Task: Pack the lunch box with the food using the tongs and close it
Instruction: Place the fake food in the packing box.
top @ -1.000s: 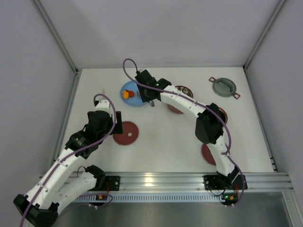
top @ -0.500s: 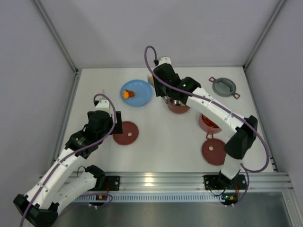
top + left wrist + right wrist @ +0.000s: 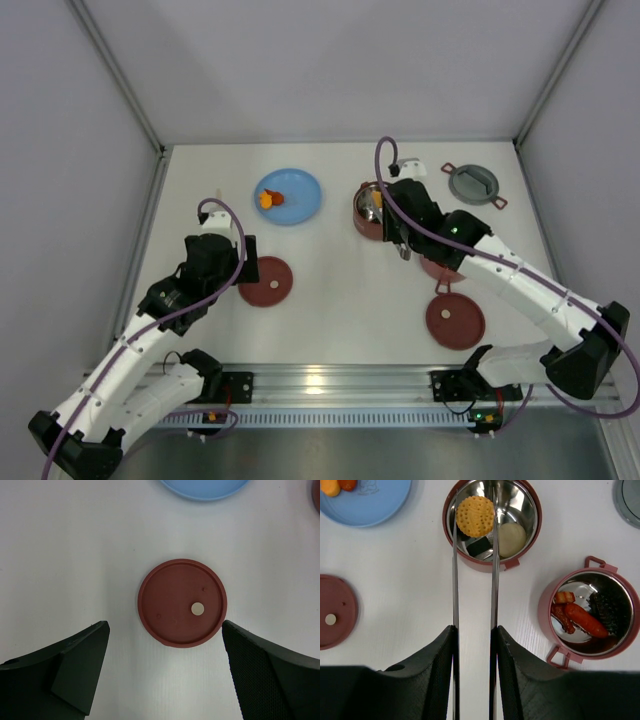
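Left claw: left gripper (image 3: 164,625) released, fingers spread wide either side of a flat dark-red disc lid (image 3: 170,595) lying on the white table (image 3: 60,555). No contact seen.
Right claw: right gripper (image 3: 472,630) clenched on the long thin silver metal tongs (image 3: 454,580), one arm against each finger.
Tongs: point away from the wrist, tips over the mouth of a dark-red bowl with a shiny steel inside (image 3: 472,566).
Food at tips: round tan dotted biscuit (image 3: 475,516) between the two arms, its edges touching both. Lifted or resting, cannot tell.
Same bowl: cream-white round piece (image 3: 511,539) and black-and-white piece (image 3: 479,546) lower down.
Eared bowl: second dark-red bowl with side ears (image 3: 545,605), right of the tongs. It holds an orange-red sausage-shaped piece (image 3: 585,620), brown strips (image 3: 562,611) and a black lump (image 3: 602,607).
Right wrist view only: bowl contents and the grip on the tongs.
Top view only: second dark-red disc lid (image 3: 455,321) near the right arm, and the grey two-eared cover (image 3: 473,184) whole, at the far right.
Plate: flat light-blue plate (image 3: 300,190), left of the first bowl, with orange pieces (image 3: 267,198) on it.
Hidden: in the top view the eared bowl lies mostly under the right forearm, the tongs mostly under the wrist, and the left fingers under their own wrist.
Cut off: the right wrist view crops plate, lid and cover at its edges. The left wrist view shows only the plate's near edge.
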Available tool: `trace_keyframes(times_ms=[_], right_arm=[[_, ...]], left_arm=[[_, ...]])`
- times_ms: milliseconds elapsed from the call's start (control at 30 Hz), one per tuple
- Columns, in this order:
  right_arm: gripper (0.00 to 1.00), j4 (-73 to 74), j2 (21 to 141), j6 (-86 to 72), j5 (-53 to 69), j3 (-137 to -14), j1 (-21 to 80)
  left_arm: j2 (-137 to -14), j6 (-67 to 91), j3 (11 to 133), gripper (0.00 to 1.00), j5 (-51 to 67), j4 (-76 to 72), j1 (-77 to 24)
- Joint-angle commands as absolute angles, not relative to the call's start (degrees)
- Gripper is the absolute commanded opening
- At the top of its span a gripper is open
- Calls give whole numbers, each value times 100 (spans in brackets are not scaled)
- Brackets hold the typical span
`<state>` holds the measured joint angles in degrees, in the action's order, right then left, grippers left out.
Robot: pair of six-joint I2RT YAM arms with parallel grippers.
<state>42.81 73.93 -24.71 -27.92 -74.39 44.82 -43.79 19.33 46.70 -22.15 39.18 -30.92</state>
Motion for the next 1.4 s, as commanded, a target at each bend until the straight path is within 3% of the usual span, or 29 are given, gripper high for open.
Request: trace_keyframes(times_ms=[0,300,500,967,1367], right_arm=[[24,4017,7207,-2619,-2971,-7322,4360],[27,3858,7663,-2558,-2900,-7260,4096],[45,3928,7857,-2487,-2970,-7488,4043],[44,4245,8182,-2250,-2725,-8489,4131],[44,3956,10421,-1723,-1531,-10801,4685]], left_arm=[[-4377,1890,4711,99,-2285,3832,-3111],[-4394,1890,4711,99,-2285,3841,-3120],[-4394,1890,4711,99,-2285,3841,-3120],[-4386,1890,4711,99,-2294,3850,-3120],[-4421,1907,4720,99,-2355,3858,-3111]])
